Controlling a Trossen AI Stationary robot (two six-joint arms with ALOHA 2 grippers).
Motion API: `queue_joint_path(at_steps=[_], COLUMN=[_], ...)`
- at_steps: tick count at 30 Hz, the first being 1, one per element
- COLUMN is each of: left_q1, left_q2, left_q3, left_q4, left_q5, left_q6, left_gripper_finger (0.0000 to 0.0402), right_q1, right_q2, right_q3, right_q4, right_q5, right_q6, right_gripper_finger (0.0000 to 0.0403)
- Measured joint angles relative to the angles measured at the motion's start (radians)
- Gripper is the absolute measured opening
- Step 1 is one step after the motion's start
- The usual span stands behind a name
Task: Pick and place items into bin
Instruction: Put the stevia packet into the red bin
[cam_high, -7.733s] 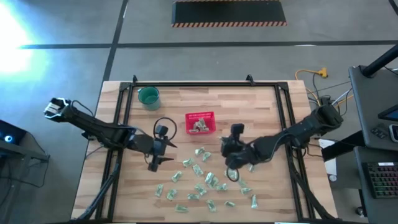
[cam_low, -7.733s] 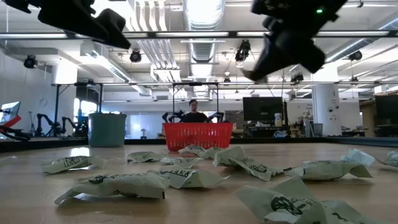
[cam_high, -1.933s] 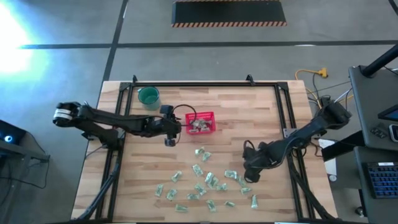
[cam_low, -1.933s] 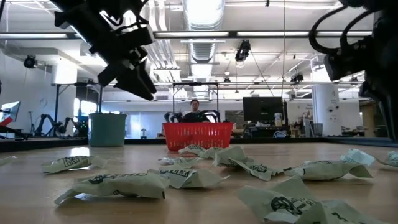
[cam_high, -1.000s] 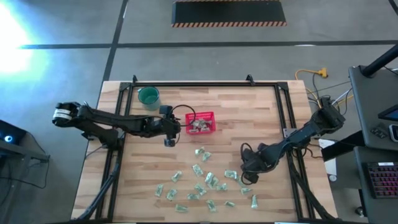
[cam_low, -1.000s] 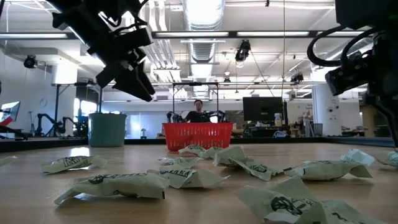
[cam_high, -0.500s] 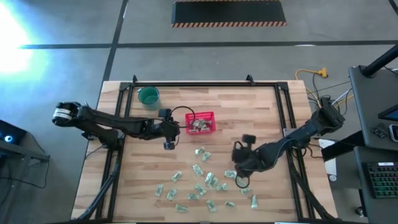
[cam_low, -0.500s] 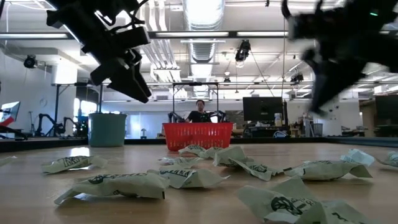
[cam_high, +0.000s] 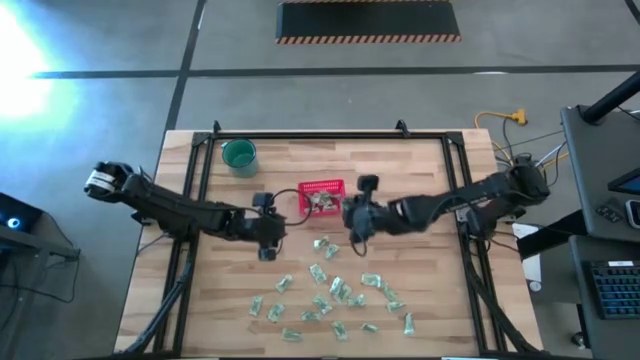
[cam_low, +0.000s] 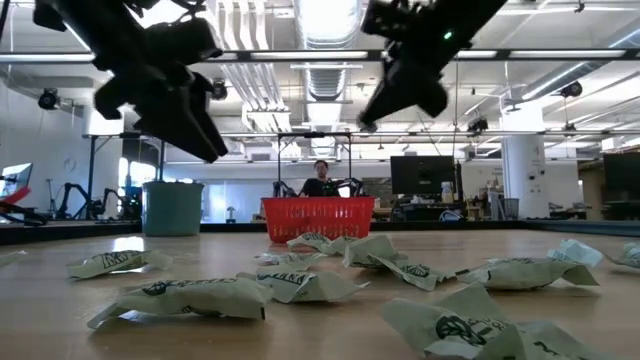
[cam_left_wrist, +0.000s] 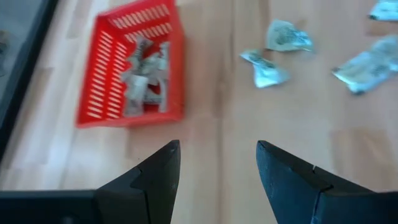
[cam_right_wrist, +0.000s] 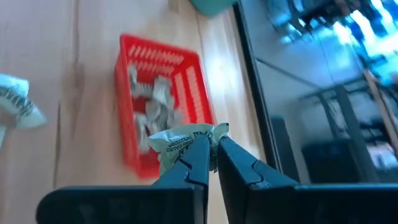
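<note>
The red basket (cam_high: 322, 198) stands mid-table with some packets (cam_left_wrist: 144, 81) inside. Many more pale green-and-white packets (cam_high: 330, 290) lie scattered on the near half of the table. My right gripper (cam_high: 354, 230) hovers just right of the basket, above the table, shut on one packet (cam_right_wrist: 177, 144). My left gripper (cam_left_wrist: 217, 158) stands open and empty, raised above the table near the basket's near-left corner (cam_high: 266, 245). In the low view both grippers (cam_low: 368, 118) hang well above the tabletop. My right gripper pinches a crumpled end of the packet (cam_right_wrist: 198, 138) between its two fingertips. The fingers slant down from the table's right side toward the basket. The packet juts out past the tips and to one side, lifted clear of the table.
A round teal cup (cam_high: 239, 155) stands at the far left corner. A black frame rail (cam_high: 330, 138) runs around the table's edges. Bare wood lies between the basket and the scattered packets. A person (cam_low: 320, 185) sits in the room beyond the basket.
My right gripper has risen from among the packets at the near right and swung toward the basket, turning at the wrist, with a packet carried clear of the table. My left gripper has drawn back from the basket toward the near edge, staying open.
</note>
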Motion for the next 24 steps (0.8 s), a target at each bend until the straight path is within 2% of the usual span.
queue_joint_path(at_steps=[4,14,18,24], left_q1=[-0.043,-0.076,-0.077,-0.078], left_q2=[0.000,0.002,0.010,0.040], left_q3=[-0.001,-0.002,-0.004,-0.004], left_q4=[-0.021,0.002,0.016,0.040], left_q5=[0.001,0.000,0.000,0.018], left_q6=[-0.072,-0.140,-0.157,-0.155], left_gripper_finger=[0.0194,0.0194,0.0194,0.0194], right_q1=[-0.102,-0.315,-0.352,-0.378], right_q2=[0.000,0.007,0.028,0.084], right_q3=[-0.050,-0.120,-0.121,-0.122], right_q4=[0.148,0.259,0.271,0.326], right_q5=[-0.119,-0.502,-0.565,-0.580], right_q6=[-0.105,-0.133,-0.136,-0.136], right_gripper_finger=[0.0013,0.0013,0.0013,0.0015])
